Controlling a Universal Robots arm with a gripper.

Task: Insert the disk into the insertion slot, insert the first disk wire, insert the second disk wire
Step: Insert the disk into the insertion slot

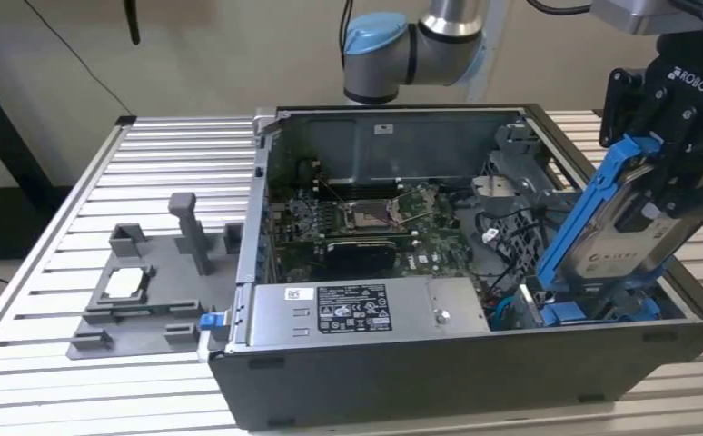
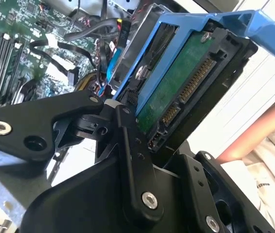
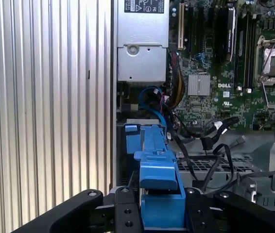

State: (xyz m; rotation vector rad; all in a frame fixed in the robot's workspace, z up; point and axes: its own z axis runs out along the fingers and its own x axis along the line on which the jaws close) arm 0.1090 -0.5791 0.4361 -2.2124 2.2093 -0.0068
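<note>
- Gripper point(image 1: 660, 195) is pinching the disk point(image 1: 618, 254) through its thickness, one finger on each flat face. In the second wrist view the fingers point(image 2: 132, 145) are pressed against the flat faces.
- The disk is steeply tilted over the computer case's point(image 1: 449, 381) front corner, on the exterior view's right. Its lower end is down at the insertion slot point(image 1: 569, 309) and its upper end is in the air.
- Judged stage: first step, disk partly entered and not seated. No disk wire is plugged in; the connector edge point(image 2: 191, 87) on the green board side is bare.
- To do it well: bring the tilt flat to the bay's axis before pushing, or the carrier rails will likely bind on the cage wall.
- Keep the carrier centred. The first wrist view looks straight down its blue edge point(image 3: 157, 160), which makes a useful line to check against the bay.
- Loose black cables point(image 3: 210, 141) lie just beside the bay. I judge they could get trapped under the disk, so keep the path off them.
- Push slowly and evenly, stop at firm resistance, and let the end tabs latch rather than forcing them.
- The power supply point(image 1: 351, 304) sits near the slot, so leave it clearance.
</note>
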